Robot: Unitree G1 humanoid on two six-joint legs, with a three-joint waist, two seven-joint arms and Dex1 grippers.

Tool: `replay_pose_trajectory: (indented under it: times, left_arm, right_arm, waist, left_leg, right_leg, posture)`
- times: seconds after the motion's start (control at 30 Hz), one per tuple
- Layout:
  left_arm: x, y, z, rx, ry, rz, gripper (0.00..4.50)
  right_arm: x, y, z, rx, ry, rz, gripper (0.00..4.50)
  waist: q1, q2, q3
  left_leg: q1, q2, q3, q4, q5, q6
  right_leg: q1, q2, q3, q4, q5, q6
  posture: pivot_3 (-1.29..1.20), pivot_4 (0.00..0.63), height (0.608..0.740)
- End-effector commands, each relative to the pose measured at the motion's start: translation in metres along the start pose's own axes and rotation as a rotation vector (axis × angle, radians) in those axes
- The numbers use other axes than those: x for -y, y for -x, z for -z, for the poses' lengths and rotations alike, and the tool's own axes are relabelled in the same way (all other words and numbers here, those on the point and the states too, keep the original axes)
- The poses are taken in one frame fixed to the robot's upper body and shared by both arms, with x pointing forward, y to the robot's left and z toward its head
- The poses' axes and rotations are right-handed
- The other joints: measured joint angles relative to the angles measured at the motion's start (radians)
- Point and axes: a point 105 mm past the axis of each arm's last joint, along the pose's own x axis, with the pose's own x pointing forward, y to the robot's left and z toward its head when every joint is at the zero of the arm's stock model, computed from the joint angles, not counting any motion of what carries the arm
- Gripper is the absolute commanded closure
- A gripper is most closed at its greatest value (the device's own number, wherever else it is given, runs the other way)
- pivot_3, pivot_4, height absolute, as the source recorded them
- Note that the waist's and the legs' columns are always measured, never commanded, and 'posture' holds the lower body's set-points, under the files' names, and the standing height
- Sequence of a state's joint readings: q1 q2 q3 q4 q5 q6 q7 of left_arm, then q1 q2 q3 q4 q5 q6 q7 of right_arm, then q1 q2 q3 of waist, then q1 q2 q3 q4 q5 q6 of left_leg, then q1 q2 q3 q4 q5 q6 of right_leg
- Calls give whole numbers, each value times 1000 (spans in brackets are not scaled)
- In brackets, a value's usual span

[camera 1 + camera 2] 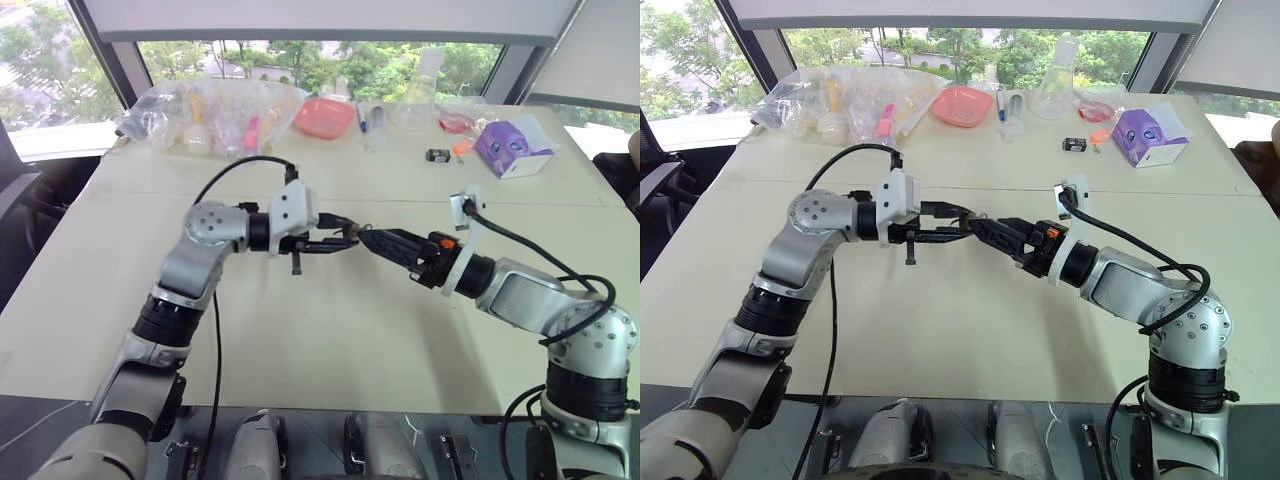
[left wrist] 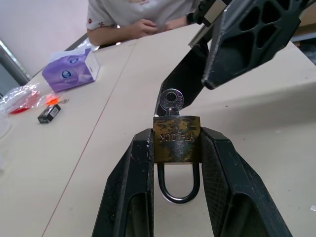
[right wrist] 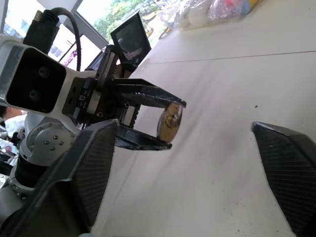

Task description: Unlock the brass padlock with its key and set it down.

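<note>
I'm seeing one brass padlock (image 2: 176, 138), one key (image 2: 171, 101) and two grippers of mine. My left gripper (image 2: 176, 148) is clamping tight on the padlock body, one finger each side, shackle pointing back toward the wrist, key standing in the end facing away. My right gripper (image 3: 185, 143) is standing wide open w/ nothing in it, tips on either side of the key, padlock lying ahead between the fingers' lines but not touching. Head view is showing both grippers meeting tip to tip above the table (image 1: 330, 340), w/ one purple tissue box (image 1: 510, 148) & one small black box (image 1: 438, 155) far back. Left wrist view is adding a person (image 2: 143, 17) seated at the table edge.
</note>
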State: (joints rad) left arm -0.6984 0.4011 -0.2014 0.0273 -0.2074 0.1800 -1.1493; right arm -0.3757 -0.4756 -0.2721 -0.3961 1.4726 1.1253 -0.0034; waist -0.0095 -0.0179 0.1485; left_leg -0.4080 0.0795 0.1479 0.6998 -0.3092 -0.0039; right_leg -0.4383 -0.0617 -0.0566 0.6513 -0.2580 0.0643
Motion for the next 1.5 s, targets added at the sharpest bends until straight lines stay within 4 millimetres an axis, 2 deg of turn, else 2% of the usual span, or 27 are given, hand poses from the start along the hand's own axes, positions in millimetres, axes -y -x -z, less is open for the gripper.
replay_pose_trajectory:
  times: [0.03,0.17,0.23,0.33,0.67,0.83,1.1,1.5]
  left_arm:
    - [0,-1,-17,43,-65,8,3797]
    - [1,-2,-18,45,-75,9,3797]
    - [0,-2,-19,45,-91,3,3797]
    - [-2,-3,-21,46,-126,-10,3797]
    - [-18,-4,-29,67,-388,-180,3797]
    - [-13,-4,-26,63,-499,-185,3797]
    - [-12,-3,-28,78,-598,-213,3797]
    - [-7,-3,-34,112,-886,-259,3797]
  right_arm:
    - [-8,0,-11,37,16,-33,1743]
    - [-9,-1,-10,40,8,-37,3832]
    - [-10,-2,-9,33,5,-40,4433]
    - [-10,-3,-6,25,-6,-41,4433]
    - [-12,-7,-16,131,-172,-72,4433]
    - [-15,-12,-27,206,-284,-84,4433]
    - [-20,-18,-28,216,-336,-86,4433]
    - [-11,-20,-35,282,-514,-68,4433]
  waist:
    - [0,0,0]
    - [-1,0,0]
    - [0,0,0]
    - [0,0,0]
    - [0,0,0]
    - [0,0,0]
    - [1,0,0]
    - [0,0,0]
  left_leg:
    - [0,0,0,0,0,0]
    - [0,0,0,0,0,0]
    - [0,0,0,0,0,0]
    - [0,0,0,0,0,1]
    - [0,0,0,0,-1,1]
    - [0,0,1,0,-1,2]
    - [0,1,1,0,-1,2]
    - [0,1,2,0,-1,2]
  right_leg:
    - [0,0,0,0,0,0]
    - [0,0,0,0,0,0]
    - [0,0,0,0,0,0]
    - [0,0,0,0,0,0]
    - [0,0,0,0,0,0]
    - [0,0,0,0,0,0]
    - [0,0,0,0,0,0]
    - [0,0,0,0,0,0]
  posture:
    - [0,150,739]
    - [0,150,739]
    - [0,150,739]
    - [0,150,739]
    - [0,150,739]
    - [0,150,739]
    - [0,150,739]
    - [0,150,739]
